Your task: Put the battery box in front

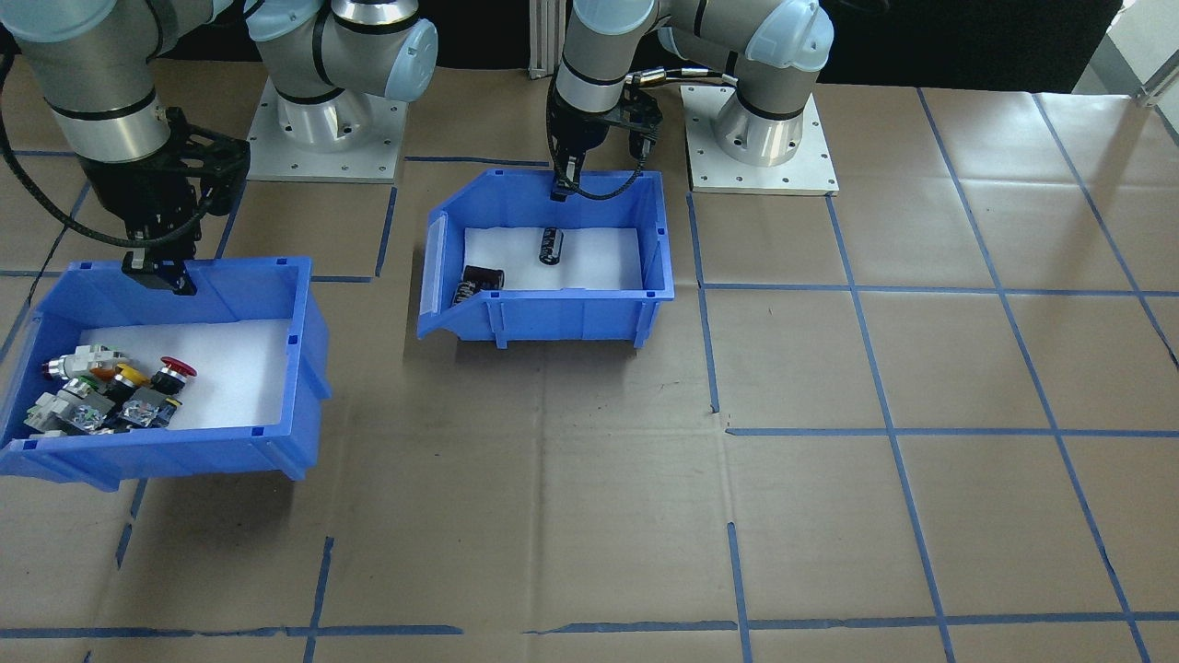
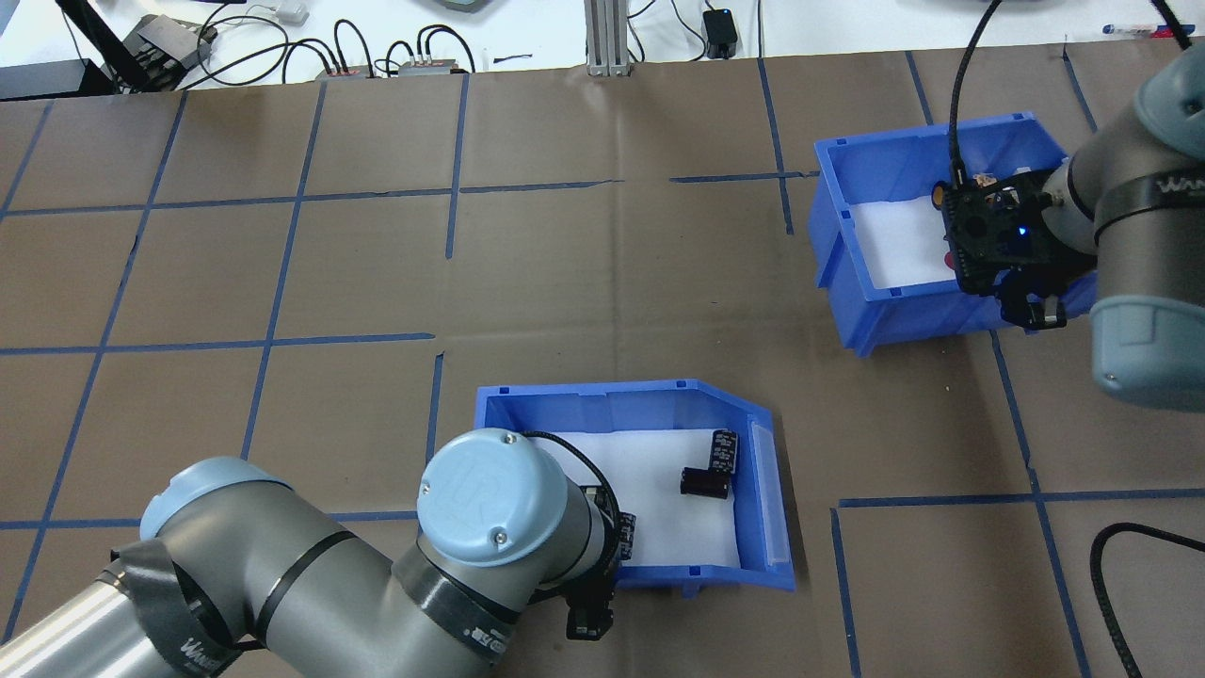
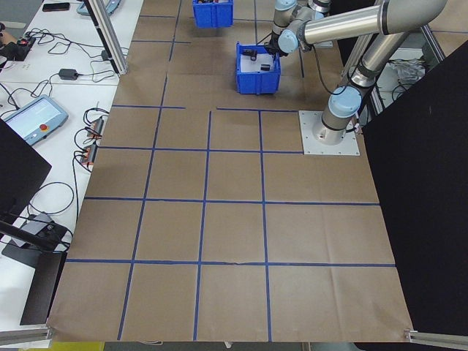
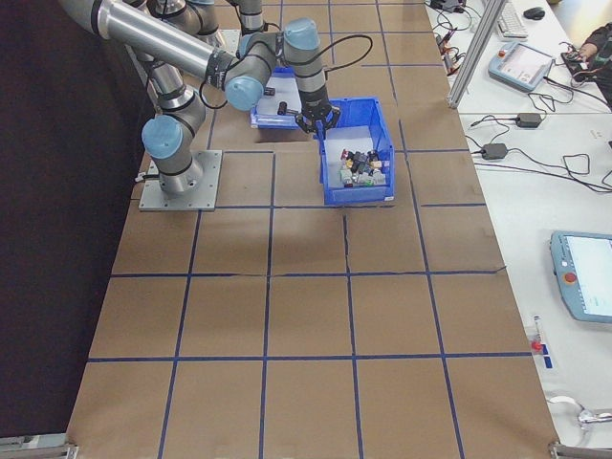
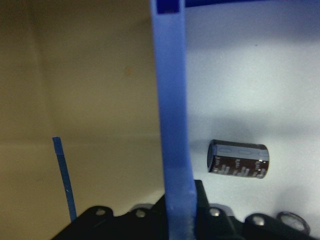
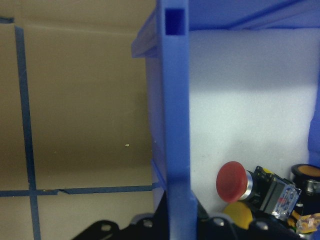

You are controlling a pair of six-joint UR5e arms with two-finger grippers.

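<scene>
Currently left fingers (image 1: 562,189) clamp battery box (image 1: 547,318) back wall; right fingers (image 1: 166,273) clamp switch bin (image 1: 166,456) wall.

battery box (image 1: 571,308) — smooth blue plastic — matt.

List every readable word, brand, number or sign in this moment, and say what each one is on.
"UR": embossed on the blue joint cap of the left arm, overhead view.
"WAN...": white lettering, cut off, on the black band of the right arm.
White lettering on the left arm's black band: too distorted to read.
Print on the cells in the battery box: too blurred to read.
Nothing else is legible.
</scene>
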